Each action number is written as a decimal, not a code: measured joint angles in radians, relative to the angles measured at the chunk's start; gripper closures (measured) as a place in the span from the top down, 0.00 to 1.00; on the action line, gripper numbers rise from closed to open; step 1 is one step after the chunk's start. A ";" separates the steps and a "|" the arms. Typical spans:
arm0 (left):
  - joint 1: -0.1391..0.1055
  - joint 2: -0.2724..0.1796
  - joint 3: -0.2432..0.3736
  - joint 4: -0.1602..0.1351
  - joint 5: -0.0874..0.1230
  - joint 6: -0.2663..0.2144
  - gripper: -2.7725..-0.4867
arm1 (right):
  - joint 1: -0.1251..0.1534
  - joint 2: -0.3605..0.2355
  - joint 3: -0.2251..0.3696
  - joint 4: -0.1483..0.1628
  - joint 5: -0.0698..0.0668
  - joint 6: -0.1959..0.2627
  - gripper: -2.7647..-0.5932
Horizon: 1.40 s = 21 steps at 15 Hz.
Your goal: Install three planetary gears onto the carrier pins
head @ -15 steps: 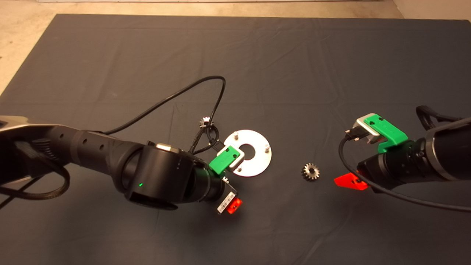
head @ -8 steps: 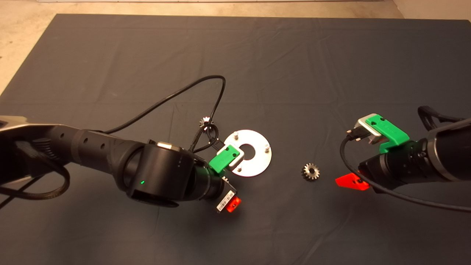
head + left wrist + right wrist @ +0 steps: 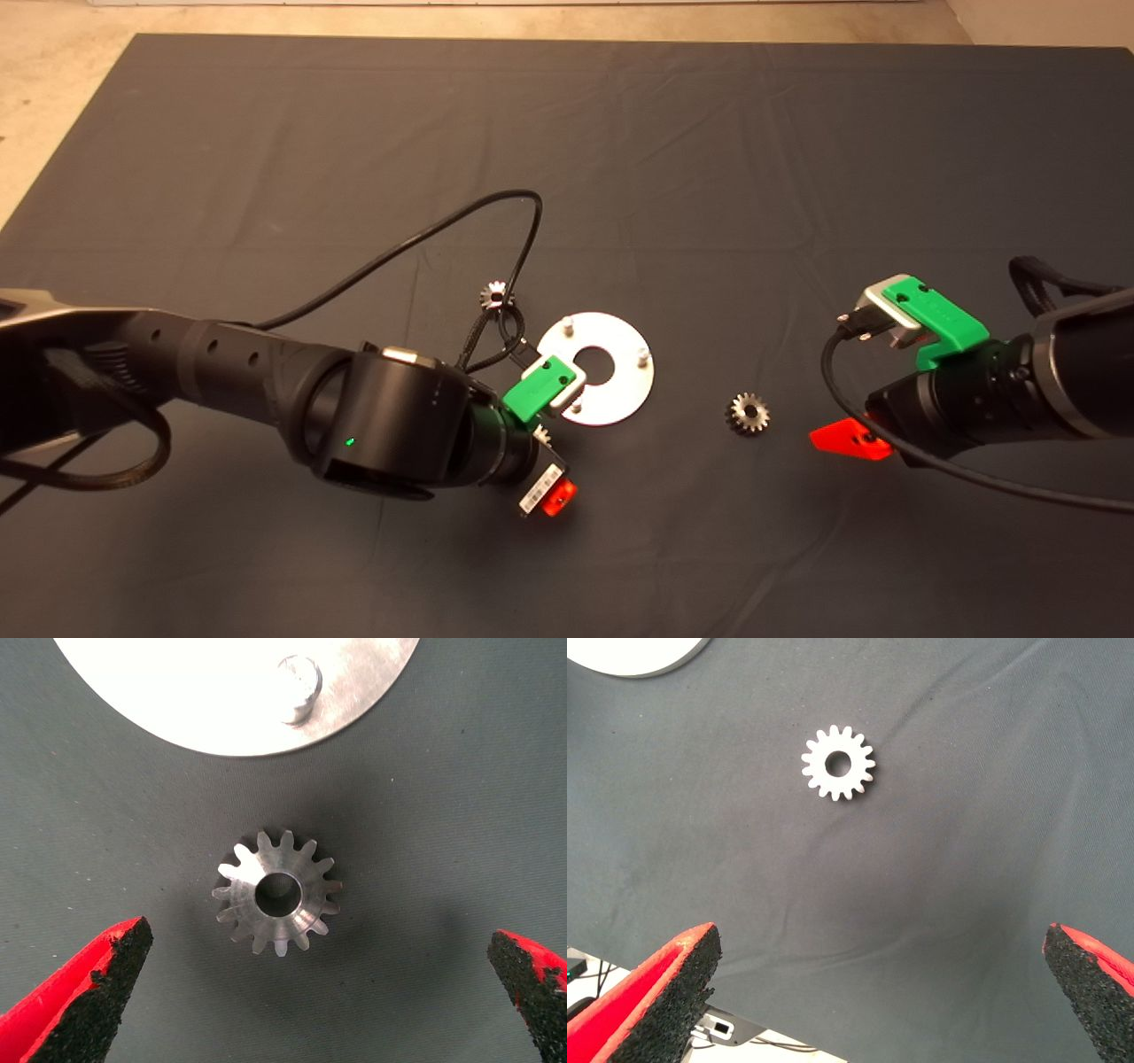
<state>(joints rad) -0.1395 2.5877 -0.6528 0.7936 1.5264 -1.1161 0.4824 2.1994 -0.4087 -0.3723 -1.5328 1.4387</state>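
The shiny carrier disc (image 3: 620,390) lies mid-mat with three bare carrier pins (image 3: 644,354) standing on it. My left gripper (image 3: 545,440) hovers open just in front of the disc, over one planetary gear (image 3: 278,893) that lies flat between its fingers (image 3: 89,992), untouched. One pin (image 3: 299,688) shows just beyond that gear. A second gear (image 3: 749,413) lies right of the disc. My right gripper (image 3: 852,383) is open further right of it, and that gear (image 3: 838,763) lies ahead of its pads. A third gear (image 3: 494,294) rests behind and left of the disc.
A black cable (image 3: 416,239) from the left wrist loops over the mat and runs right beside the third gear. The mat's far edge and pale floor (image 3: 53,80) show at the back and back left.
The left arm has sunk slightly toward the front. The right gripper has hardly moved. Disc and gears have not moved.
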 joint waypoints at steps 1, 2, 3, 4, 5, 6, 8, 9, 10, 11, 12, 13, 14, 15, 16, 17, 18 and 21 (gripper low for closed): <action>0.007 0.000 0.000 0.008 0.000 0.004 1.00 | 0.000 0.000 0.000 0.000 0.000 0.000 0.98; 0.013 0.000 -0.001 0.019 0.000 0.005 1.00 | 0.000 0.000 0.000 0.000 -0.001 0.000 0.98; 0.019 0.000 -0.001 0.030 0.000 0.007 1.00 | 0.000 0.000 0.000 0.000 0.000 0.000 0.98; 0.026 0.000 -0.002 0.041 0.000 0.007 1.00 | 0.000 0.000 0.000 0.000 0.000 0.000 0.98; 0.033 0.000 -0.004 0.047 0.000 0.008 1.00 | 0.000 0.000 0.000 0.000 0.000 0.000 0.98; 0.039 0.000 -0.009 0.056 0.000 0.011 1.00 | 0.000 0.000 0.000 0.000 0.000 0.000 0.98; 0.052 0.000 -0.018 0.090 0.000 0.015 1.00 | 0.000 0.000 0.000 0.000 0.000 0.000 0.98; 0.062 0.000 -0.018 0.102 0.000 0.019 1.00 | 0.000 0.000 0.000 0.000 0.000 0.000 0.98; 0.073 0.000 -0.018 0.113 0.000 0.024 1.00 | 0.000 0.000 0.000 0.000 -0.001 0.000 0.98; 0.081 0.000 -0.018 0.119 0.000 0.027 1.00 | 0.000 0.000 0.000 0.000 0.000 0.000 0.98; 0.084 0.000 -0.020 0.124 0.000 0.030 1.00 | 0.000 0.000 0.000 0.000 -0.001 0.000 0.98; 0.086 0.000 -0.022 0.130 0.000 0.031 1.00 | 0.000 0.000 0.000 0.000 0.000 0.000 0.98; 0.087 0.000 -0.025 0.133 0.000 0.033 1.00 | 0.000 0.000 0.000 0.000 0.000 0.000 0.98; 0.087 -0.003 -0.026 0.138 0.000 0.034 1.00 | 0.000 0.000 0.000 0.001 0.000 0.000 0.98; 0.087 -0.008 -0.027 0.139 0.000 0.035 0.98 | 0.000 0.000 0.000 0.001 0.000 0.000 0.98; 0.087 -0.011 -0.028 0.140 0.000 0.038 0.96 | 0.000 0.000 0.000 0.001 -0.001 0.000 0.98; 0.088 -0.012 -0.032 0.142 0.000 0.045 0.96 | 0.000 0.000 0.000 0.002 0.000 0.000 0.98; 0.096 -0.014 -0.037 0.150 0.000 0.060 0.95 | 0.000 0.000 0.000 0.004 0.000 0.000 0.98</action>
<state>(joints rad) -0.0440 2.5738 -0.6901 0.9434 1.5260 -1.0564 0.4826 2.1989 -0.4083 -0.3683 -1.5332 1.4383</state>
